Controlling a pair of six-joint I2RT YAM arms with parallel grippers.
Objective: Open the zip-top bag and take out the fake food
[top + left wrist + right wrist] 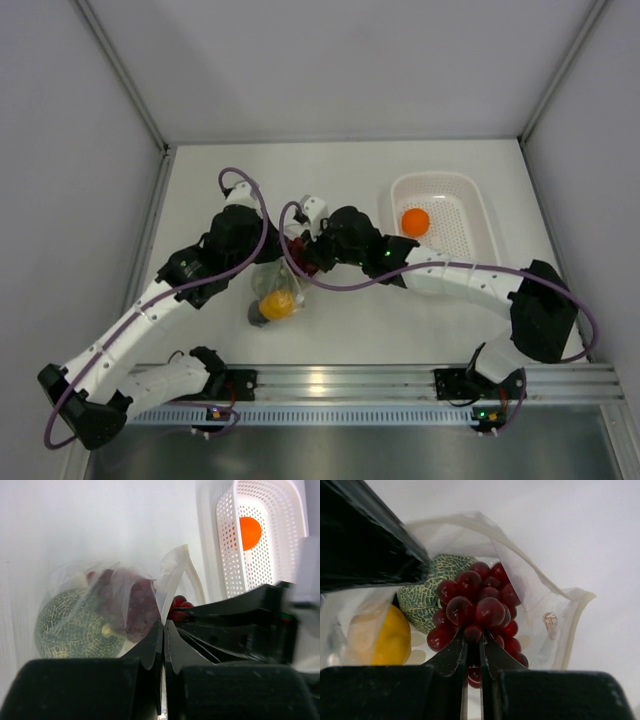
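**A:** Left of the white basket (470,215), on the table (340,330), what lies between the two arms?

**B:** The zip-top bag (274,292), clear and crinkly. Its mouth is open and turned toward the basket.

**A:** What is inside it?

**B:** A netted green melon (427,592), a yellow lemon (392,640) and a dark red grape bunch (480,605). The grapes sit at the mouth, on the basket side of the melon. The lemon is deeper in, farther from the basket.

**A:** How do the left jaws stand?

**B:** Clenched on an edge of the bag's mouth, with the plastic pinched between the tips.

**A:** And the right jaws?

**B:** They come from the basket side into the open mouth. They are clenched low on the grape bunch, and one grape shows between the tips.

**A:** Is anything in the basket itself?

**B:** An orange (415,221), lying on the perforated floor at the side nearer the bag.

**A:** Anything else in the bag?

**B:** There is a greyish shape at the end farthest from the basket. It is too blurred to name.
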